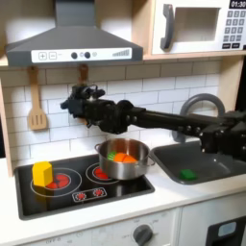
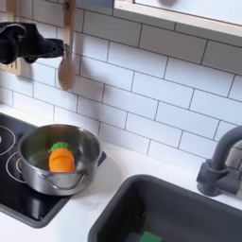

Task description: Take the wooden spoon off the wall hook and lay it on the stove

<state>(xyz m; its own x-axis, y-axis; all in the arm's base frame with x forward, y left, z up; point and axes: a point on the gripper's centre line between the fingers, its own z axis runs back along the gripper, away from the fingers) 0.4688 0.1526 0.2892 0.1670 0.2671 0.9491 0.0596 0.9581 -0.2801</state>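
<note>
The wooden spoon [image 2: 66,59] hangs bowl-down from a hook on the white tile wall, and its handle [image 1: 83,69] shows below the range hood. My black gripper [image 1: 79,94] is raised in front of the wall at the height of the spoon's handle. It stands only partly open, and its fingers look close together. In the second exterior view the gripper [image 2: 47,43] sits just left of the spoon, close to it with nothing held. The black stove [image 1: 67,192] with its red burner rings lies below.
A steel pot [image 1: 123,159] with orange and green toy food stands on the right burner, and a yellow block [image 1: 41,173] on the left one. A slotted spatula [image 1: 36,110] hangs further left. The dark sink [image 1: 207,165] and faucet [image 1: 197,104] are on the right.
</note>
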